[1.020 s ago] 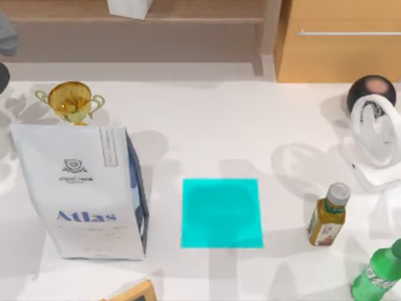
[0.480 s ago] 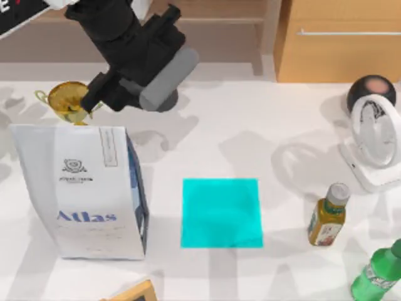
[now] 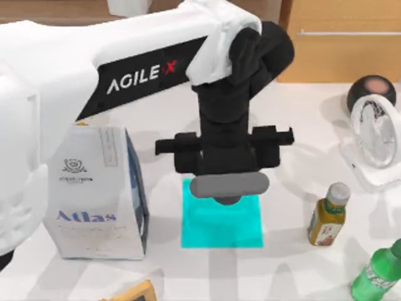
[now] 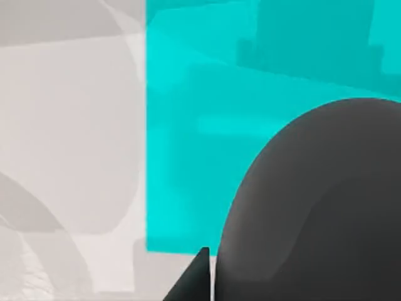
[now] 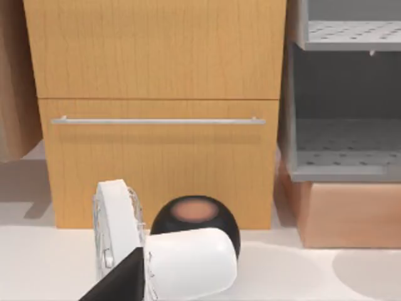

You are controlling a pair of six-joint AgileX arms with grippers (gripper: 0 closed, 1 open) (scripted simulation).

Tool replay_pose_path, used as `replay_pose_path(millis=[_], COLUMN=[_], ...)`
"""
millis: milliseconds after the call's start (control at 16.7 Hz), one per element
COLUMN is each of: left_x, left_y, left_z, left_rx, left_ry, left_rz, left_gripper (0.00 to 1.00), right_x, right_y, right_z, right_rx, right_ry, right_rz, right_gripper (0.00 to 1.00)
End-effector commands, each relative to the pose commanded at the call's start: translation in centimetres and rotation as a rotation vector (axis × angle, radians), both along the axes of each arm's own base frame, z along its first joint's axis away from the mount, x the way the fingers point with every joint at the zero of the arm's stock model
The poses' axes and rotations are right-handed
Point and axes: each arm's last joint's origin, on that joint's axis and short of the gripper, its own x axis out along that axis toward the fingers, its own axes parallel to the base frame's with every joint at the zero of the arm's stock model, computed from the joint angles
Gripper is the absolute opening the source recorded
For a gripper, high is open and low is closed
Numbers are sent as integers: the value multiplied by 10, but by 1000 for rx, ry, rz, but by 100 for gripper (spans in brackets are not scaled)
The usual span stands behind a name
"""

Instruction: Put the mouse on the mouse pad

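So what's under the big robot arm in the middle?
The cyan mouse pad lies flat on the white table beneath the left arm. The arm covers the pad's far edge. In the left wrist view a dark rounded shape hangs over the pad.

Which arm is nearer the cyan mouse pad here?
Left. The left arm hangs directly over the mouse pad; the right arm sits parked off to the table's right.

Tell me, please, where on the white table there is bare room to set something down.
Bare white table lies between the flat cyan mouse pad and the white round fan, and behind the pad toward the wooden cabinet. The right edge is crowded: yellow juice bottle, green bottle, fan. The left arm hangs above the pad.
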Motion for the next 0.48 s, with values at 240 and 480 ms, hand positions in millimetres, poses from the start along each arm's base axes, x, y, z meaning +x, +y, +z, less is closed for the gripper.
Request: replay_pose_path(millis=[240, 480], left_x=[-6, -6], left_y=[-2, -3], left_z=[-7, -6], left_rx=[37, 27], left_ry=[21, 19], left_rz=[-33, -36], left_gripper=[0, 0], right_x=[0, 0], right_y=[0, 0], right_z=[0, 0], right_rx=[0, 0], right_ry=[0, 0], right_rz=[0, 0], right_gripper=[100, 100])
